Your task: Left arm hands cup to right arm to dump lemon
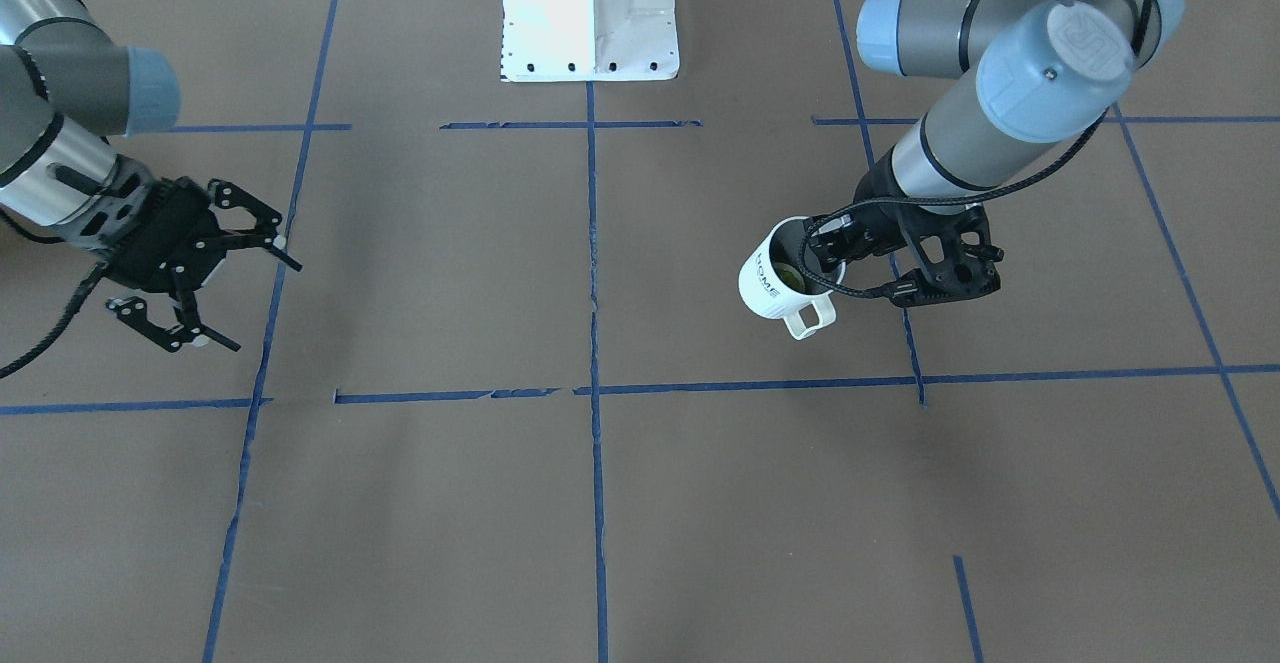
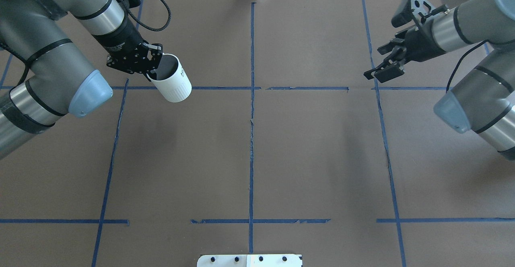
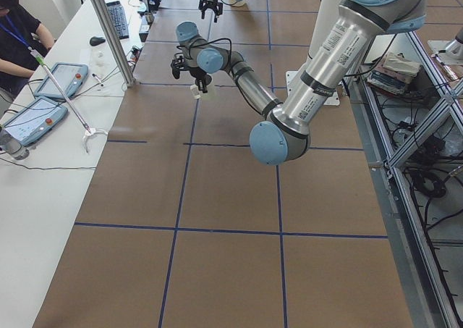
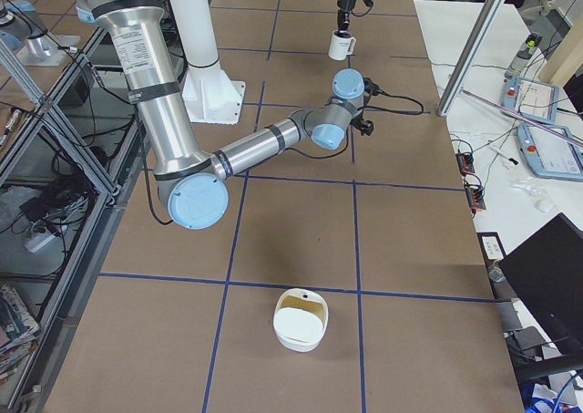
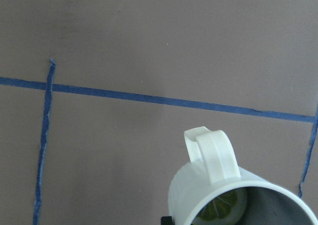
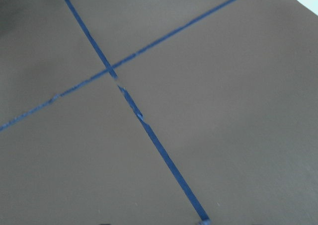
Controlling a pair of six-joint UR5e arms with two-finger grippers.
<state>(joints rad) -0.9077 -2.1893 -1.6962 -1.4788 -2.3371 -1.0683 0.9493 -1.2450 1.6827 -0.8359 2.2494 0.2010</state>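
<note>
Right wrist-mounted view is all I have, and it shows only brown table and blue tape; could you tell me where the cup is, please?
Observer: The cup is over the robot's left half of the table, with the left gripper shut on its rim.
Operator: Thank you. Is the lemon in it, or has it fallen out?
Observer: It is in: the left wrist view looks down into the cup's mouth and shows the lemon inside.
</note>
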